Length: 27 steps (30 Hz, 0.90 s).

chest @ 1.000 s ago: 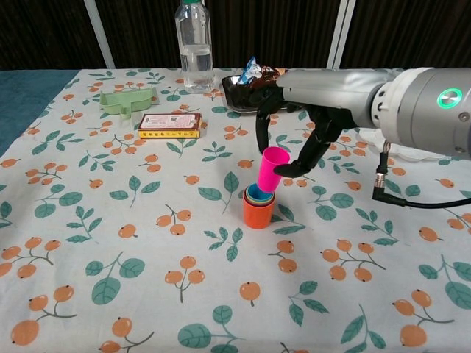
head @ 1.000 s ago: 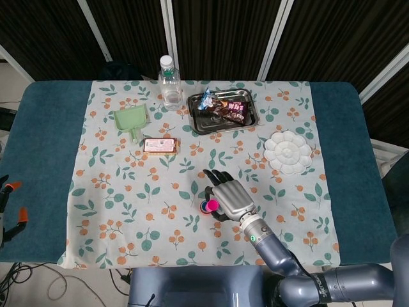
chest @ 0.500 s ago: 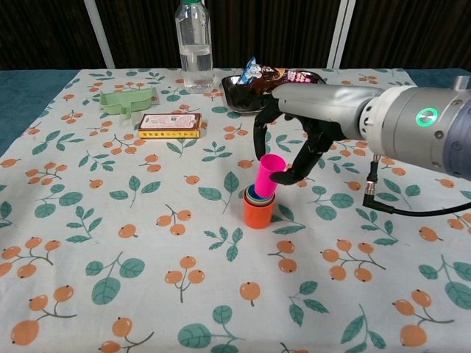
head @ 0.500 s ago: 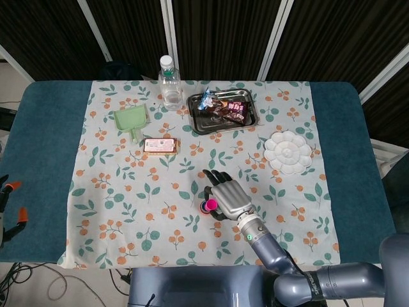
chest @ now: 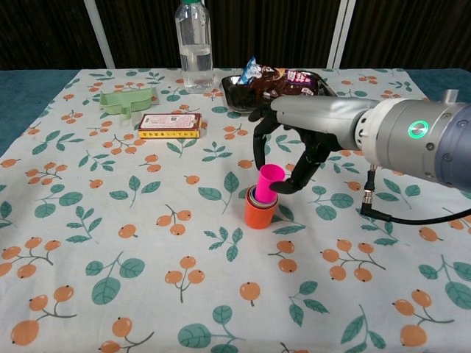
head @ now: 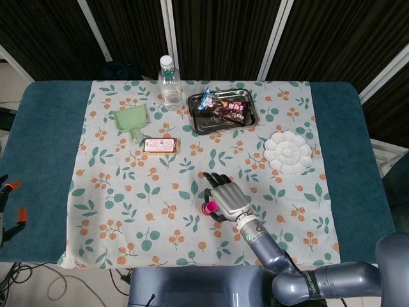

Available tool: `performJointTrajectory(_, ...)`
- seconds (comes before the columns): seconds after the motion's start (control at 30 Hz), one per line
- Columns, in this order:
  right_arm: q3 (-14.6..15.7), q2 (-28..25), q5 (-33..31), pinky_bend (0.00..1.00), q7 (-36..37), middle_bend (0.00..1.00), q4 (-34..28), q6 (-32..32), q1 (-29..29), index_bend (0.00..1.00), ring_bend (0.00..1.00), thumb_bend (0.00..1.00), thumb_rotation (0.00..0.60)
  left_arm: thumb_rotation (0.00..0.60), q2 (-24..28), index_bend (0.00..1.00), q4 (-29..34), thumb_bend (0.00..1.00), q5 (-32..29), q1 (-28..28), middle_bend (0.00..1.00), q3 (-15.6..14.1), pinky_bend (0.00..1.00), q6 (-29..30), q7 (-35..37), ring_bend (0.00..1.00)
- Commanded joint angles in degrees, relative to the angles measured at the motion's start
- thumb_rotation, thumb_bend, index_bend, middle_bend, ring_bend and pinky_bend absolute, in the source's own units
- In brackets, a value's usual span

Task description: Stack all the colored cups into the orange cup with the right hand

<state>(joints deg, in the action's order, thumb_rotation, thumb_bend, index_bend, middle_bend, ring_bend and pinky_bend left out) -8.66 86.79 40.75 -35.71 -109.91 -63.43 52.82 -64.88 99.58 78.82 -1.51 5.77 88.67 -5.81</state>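
The pink cup (chest: 269, 182) has sunk lower since a second ago, now leaning partway inside the nested cups in the orange cup (chest: 260, 213) near the middle of the floral surface (chest: 110, 243). My right hand (chest: 288, 151) has dropped with it, arched over the stack from the right, thumb and a fingertip closed on the pink cup's sides, other fingers curved above. My left hand is at the left edge of view.

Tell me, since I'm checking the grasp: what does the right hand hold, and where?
The right hand holds the pink cup by its upper rim, fingers on either side.
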Motion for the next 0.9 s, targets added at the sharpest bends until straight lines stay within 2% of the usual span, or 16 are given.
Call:
performJointTrajectory(0.03,0.4,-0.1,-0.1,0.12,-0.4,0.0,0.1,0.4,0.2,0.16,0.02,0.39,0.6,0.6,0.0,0.23,0.0,0.46,0.0,0.0,0.06,0.0,0.05,0.0,0.0,0.0)
performJointTrajectory(0.17,1.0,-1.0,-0.7,0.11,-1.6,0.0,-0.4,1.1,0.6,0.01,0.01,0.32,0.6,0.6,0.0,0.23,0.0,0.46,0.0,0.0,0.06,-0.1,0.05,-0.1,0.1,0.0)
performJointTrajectory(0.3,0.7,-2.6,-0.1,0.11,-1.8,0.0,-1.7,-0.1,0.3,0.0,0.01,0.31,0.6,0.6,0.0,0.23,-0.1,0.46,0.2,-0.1,0.06,-0.1,0.05,-0.1,0.0,0.0)
performJointTrajectory(0.43,0.1,-5.3,3.7,0.1,-0.5,0.0,-3.7,-5.8,-2.4,0.0,0.0,0.31,0.6,0.6,0.0,0.23,-0.1,0.46,0.2,0.0,0.06,-0.1,0.05,-0.1,0.0,0.0)
performJointTrajectory(0.57,1.2,-10.7,9.1,0.09,1.3,0.0,-6.7,-12.6,-7.0,0.0,0.0,0.31,0.6,0.6,-0.1,0.23,-0.1,0.46,0.4,-0.1,0.06,-0.3,0.05,-0.1,-0.3,0.0)
performJointTrajectory(0.7,4.4,-16.4,15.3,0.09,4.9,0.0,-9.0,-19.3,-13.6,0.0,0.0,0.31,0.6,0.6,-0.2,0.23,0.1,0.46,0.6,0.0,0.06,-0.2,0.05,0.2,-0.5,0.0)
performJointTrajectory(0.9,14.2,-21.4,27.7,0.08,10.2,0.0,-6.0,-26.5,-24.3,0.0,0.0,0.31,0.6,0.6,0.0,0.23,0.4,0.46,0.4,0.1,0.06,0.2,0.05,0.9,-0.5,0.0)
